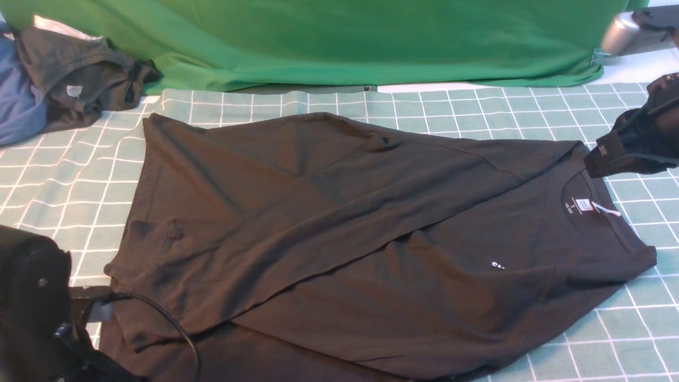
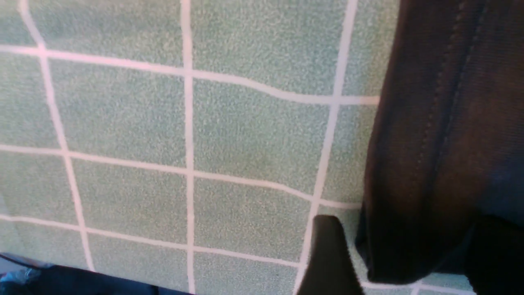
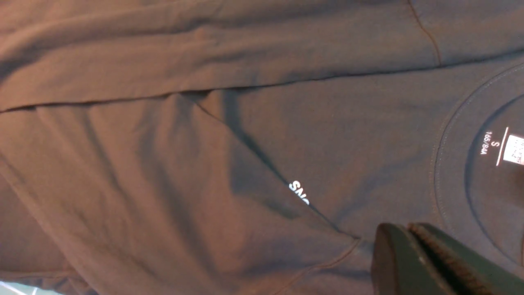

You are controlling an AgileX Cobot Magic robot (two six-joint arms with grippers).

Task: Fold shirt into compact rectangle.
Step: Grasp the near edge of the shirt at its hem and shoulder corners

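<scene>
The left gripper stands with its jaws wide. The stitched hem of the shirt lies loosely between them, not pinched. I judge that it is letting this edge go at the near left corner. The right gripper has its jaws pressed together just beside the collar at the far right, and no cloth shows between them. The shirt lies on the checked mat, collar to the right, hem to the left. Its far side is folded across toward the near side, and a separate crease in the front hides part of the print. This slanted flap probably needs straightening to give a tidy rectangle.
</scene>
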